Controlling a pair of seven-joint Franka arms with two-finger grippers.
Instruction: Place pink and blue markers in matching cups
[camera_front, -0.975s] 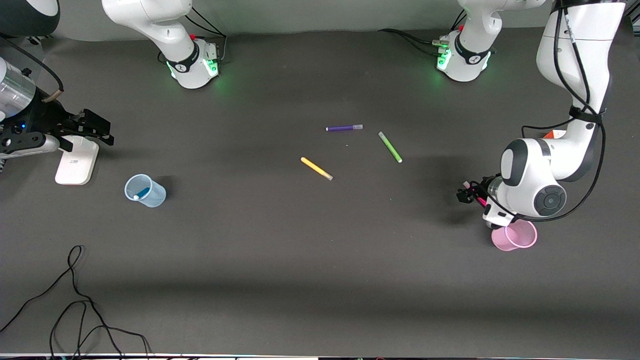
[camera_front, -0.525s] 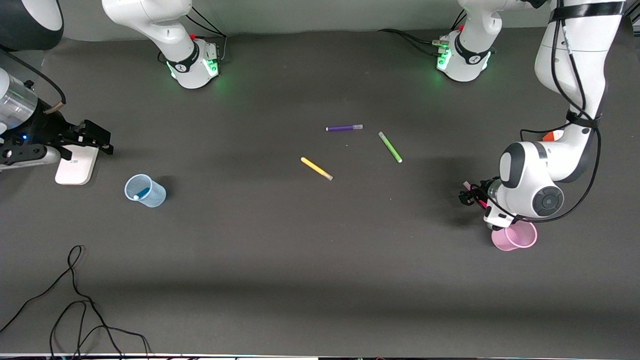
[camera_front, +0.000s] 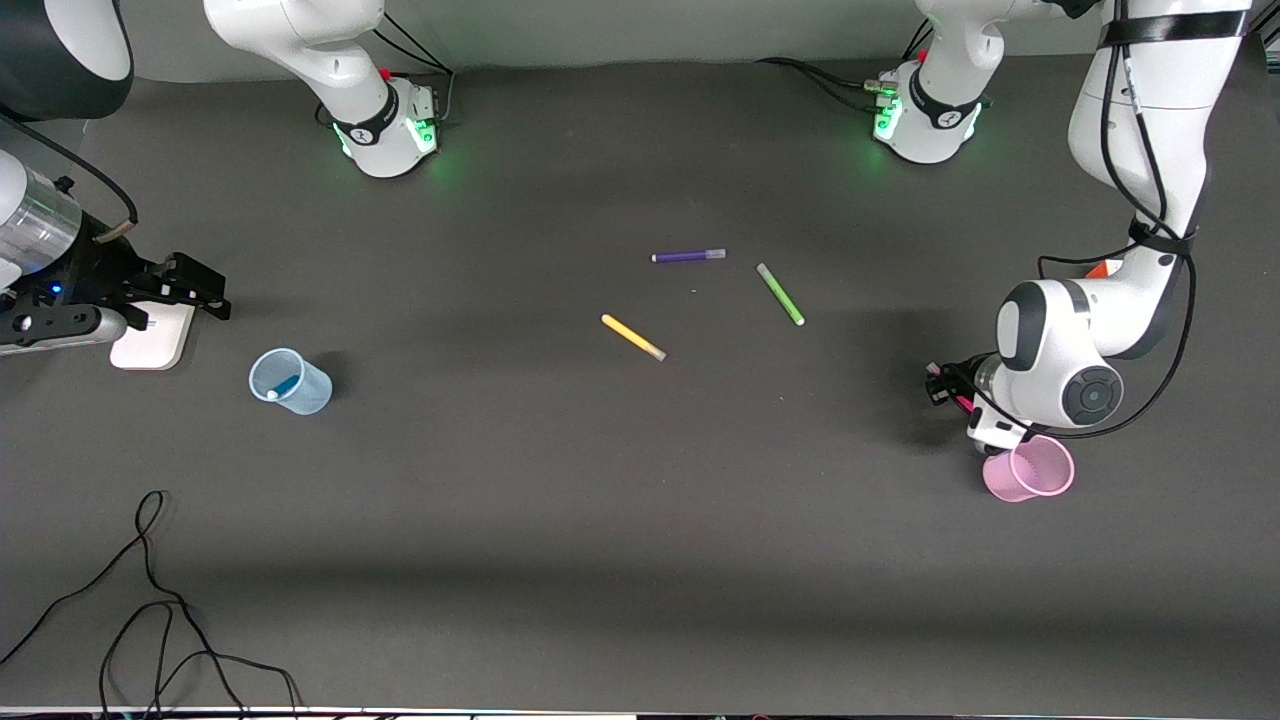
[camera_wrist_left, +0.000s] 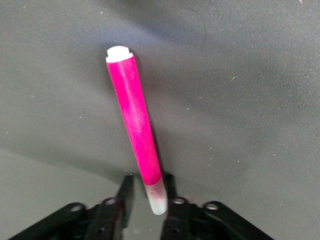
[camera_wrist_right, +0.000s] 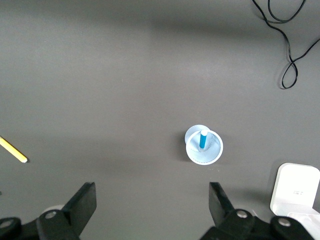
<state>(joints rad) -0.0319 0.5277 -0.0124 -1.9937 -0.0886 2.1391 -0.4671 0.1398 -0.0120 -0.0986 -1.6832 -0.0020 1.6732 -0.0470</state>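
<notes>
Closing on the pink marker (camera_wrist_left: 137, 135), the left gripper (camera_wrist_left: 147, 192) hangs just beside the pink cup (camera_front: 1030, 470) at the left arm's end of the table.

Its fingers (camera_wrist_left: 117, 192) are closing around the marker near the pale cap, the pen's body sticking out over bare grey table (camera_front: 600, 500). The blue marker (camera_wrist_right: 203, 139) stands inside the blue cup (camera_front: 290, 382) toward the right arm's end. The right gripper (camera_wrist_right: 152, 200) waits with jaws spread wide, over the table beside a white block (camera_front: 155, 335). Purple (camera_front: 688, 256), green (camera_front: 780, 294) and yellow (camera_front: 632, 337) pens lie loose mid-table, apart from each other.
</notes>
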